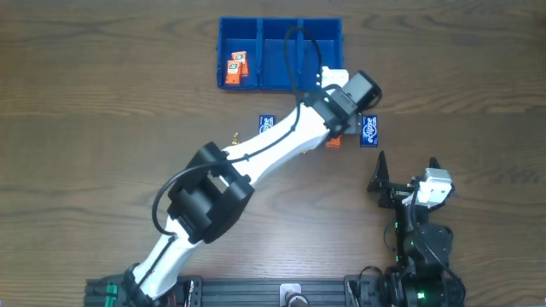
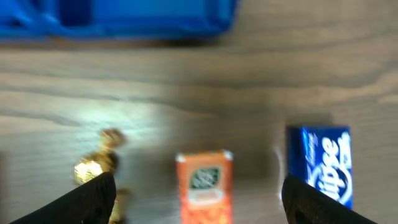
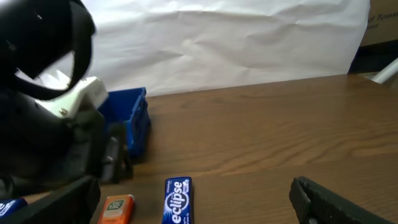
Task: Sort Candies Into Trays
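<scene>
A blue three-compartment tray (image 1: 280, 53) sits at the back of the table, with orange candy boxes (image 1: 237, 68) in its left compartment. My left gripper (image 1: 337, 132) reaches across the middle and hangs open over an orange candy box (image 2: 203, 186), which lies between its fingers (image 2: 93, 199). A blue gum pack (image 2: 326, 163) lies just beside that box, and a gold-wrapped candy (image 2: 96, 165) on its other side. My right gripper (image 1: 407, 162) stands open near its base, holding nothing, and faces the gum pack (image 3: 178, 199) and orange box (image 3: 116, 208).
A second blue gum pack (image 1: 266, 126) lies partly under the left arm, left of the orange box. The left arm's wrist (image 3: 56, 137) bulks large close to the right gripper. Bare wood stretches to the far left and right of the table.
</scene>
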